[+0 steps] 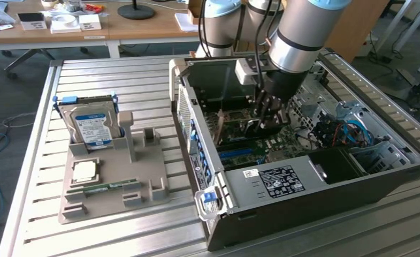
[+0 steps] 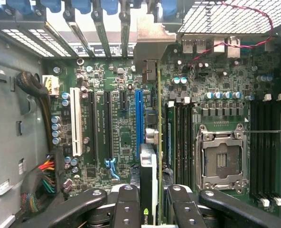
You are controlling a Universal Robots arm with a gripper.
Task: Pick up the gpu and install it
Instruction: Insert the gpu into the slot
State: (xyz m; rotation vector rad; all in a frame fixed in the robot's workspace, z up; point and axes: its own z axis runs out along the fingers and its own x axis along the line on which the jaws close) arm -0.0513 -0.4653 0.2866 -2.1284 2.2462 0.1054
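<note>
Motherboard point(image 2: 121, 137) behind; hand point(image 2: 152, 195) grips gpu point(image 2: 149, 178) (edge-on).

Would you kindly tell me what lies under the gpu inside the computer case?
The motherboard, with a blue slot beside the card's edge. The gpu, held edge-on by the gripper, covers what sits directly beneath it.

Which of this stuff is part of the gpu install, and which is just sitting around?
In the job: gpu, gripped by the claw; motherboard with its blue slot; open computer case.
Lying about: hard drive, processor chip and memory stick, all on the grey holder beside the case.
</note>
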